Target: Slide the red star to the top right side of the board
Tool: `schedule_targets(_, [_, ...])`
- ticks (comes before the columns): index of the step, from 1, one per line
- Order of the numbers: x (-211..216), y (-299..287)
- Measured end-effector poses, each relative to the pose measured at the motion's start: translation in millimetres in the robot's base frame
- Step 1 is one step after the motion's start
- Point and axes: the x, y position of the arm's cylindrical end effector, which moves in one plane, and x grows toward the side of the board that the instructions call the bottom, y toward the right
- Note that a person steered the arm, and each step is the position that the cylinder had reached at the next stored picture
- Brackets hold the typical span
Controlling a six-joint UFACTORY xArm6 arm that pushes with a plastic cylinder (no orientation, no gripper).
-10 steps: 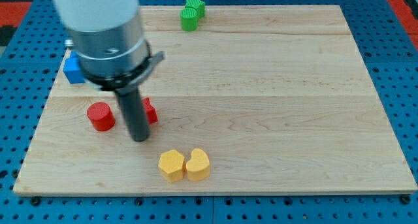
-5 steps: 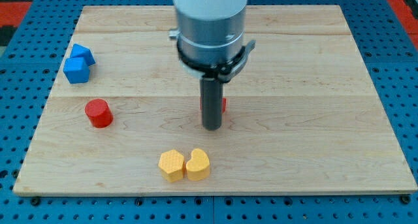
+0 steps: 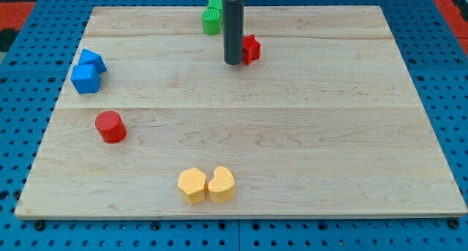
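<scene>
Nearest you, two yellow blocks (image 3: 206, 185) sit well clear on the surface (image 3: 329, 148). Farther up, my tip (image 3: 233, 62) touches the red star's (image 3: 251, 49) left flank, placed there, I'd judge, to shove it rightward. There's no pincer. The star lies upper-centre, right corner unreached.
</scene>
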Motion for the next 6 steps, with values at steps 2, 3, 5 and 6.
schedule_targets(2, [-76.6,76.2])
schedule_targets(3, [-72.7,128.6])
schedule_targets(5, [-30.2,96.7])
schedule_targets(6, [-26.9,139.2])
